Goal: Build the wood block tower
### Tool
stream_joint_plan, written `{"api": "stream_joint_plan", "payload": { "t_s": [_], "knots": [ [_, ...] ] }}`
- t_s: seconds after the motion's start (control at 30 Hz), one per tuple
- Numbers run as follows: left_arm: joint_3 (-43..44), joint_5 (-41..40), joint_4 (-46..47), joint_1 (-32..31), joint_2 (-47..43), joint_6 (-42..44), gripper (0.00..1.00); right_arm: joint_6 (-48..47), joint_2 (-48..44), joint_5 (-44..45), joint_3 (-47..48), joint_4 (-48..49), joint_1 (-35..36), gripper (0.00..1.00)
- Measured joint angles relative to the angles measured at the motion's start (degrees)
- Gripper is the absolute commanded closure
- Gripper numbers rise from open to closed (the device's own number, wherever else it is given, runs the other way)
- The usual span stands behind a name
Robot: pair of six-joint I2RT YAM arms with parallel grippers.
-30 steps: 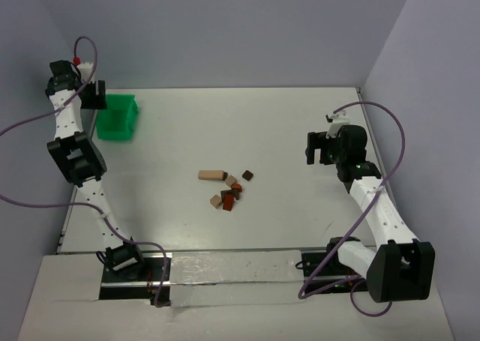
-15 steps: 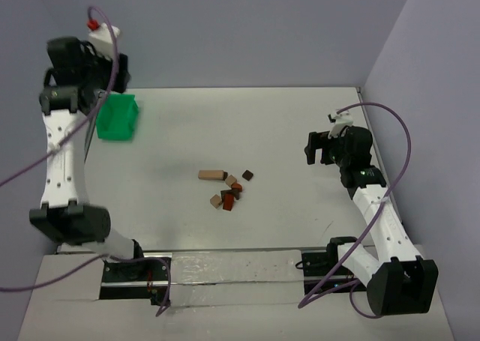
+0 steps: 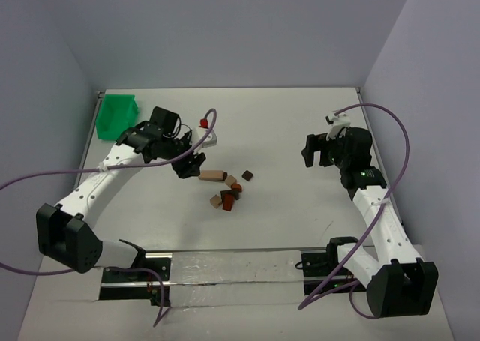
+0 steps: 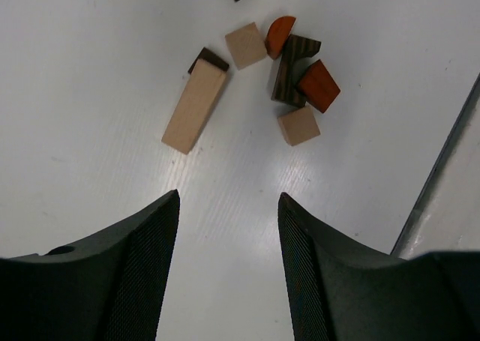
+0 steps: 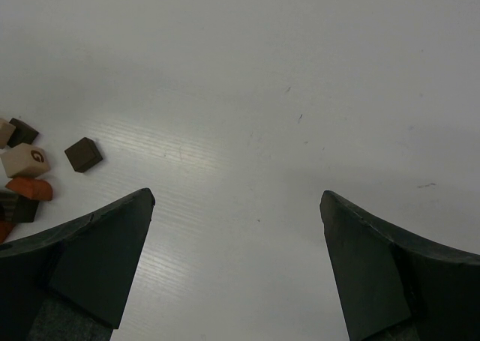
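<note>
Upper left of the overhead view: a green tray (image 3: pixel 116 118) sits at the far-left edge of the table (image 3: pixel 285 124). It plays no part in the build.

Right of it, the left gripper (image 3: pixel 186 166) hangs well above the table, jaws apart and empty, just beside the left end of the long tan block (image 3: pixel 212 175).

Centre: no tower stands. The wood blocks (image 3: pixel 227 193) lie loose and flat, several touching in a small cluster. A dark cube (image 3: pixel 247 174) lies slightly apart at its upper right.

Assessment: the pieces look light, rigid and smooth-faced, so they are likely to skid or topple if nudged. The long block is best taken across its narrow width at mid-length. The reddish wedge (image 4: pixel 319 86) should be taken by its parallel sides, never its slope. Crowded neighbours risk being disturbed.

Right: the right gripper (image 3: pixel 311 150) is well apart from the blocks, jaws spread wide, holding nothing.
</note>
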Motion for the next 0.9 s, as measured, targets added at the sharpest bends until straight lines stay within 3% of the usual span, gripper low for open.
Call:
{"api": "stream_joint_plan", "payload": {
  "t_s": [0.17,0.33,0.57,0.9],
  "knots": [
    [2.49,-2.55,1.85,-4.28,9.54,5.29,0.32,-0.32,0.00,-0.46,0.00,-0.22,0.00,0.00],
    [2.43,-6.56,4.20,-4.71,18.27,9.07,0.31,-0.48,0.15,-0.56,0.00,-0.26,0.00,0.00],
    [3.11,-8.60,7.61,-4.75,20.84,14.83,0.31,-0.63,1.87,-1.03,0.00,-0.33,0.00,0.00],
    [4.43,-7.15,8.04,-5.37,25.76,19.68,0.23,-1.06,4.12,-1.07,0.30,-1.02,0.00,0.00]
  ]
}}
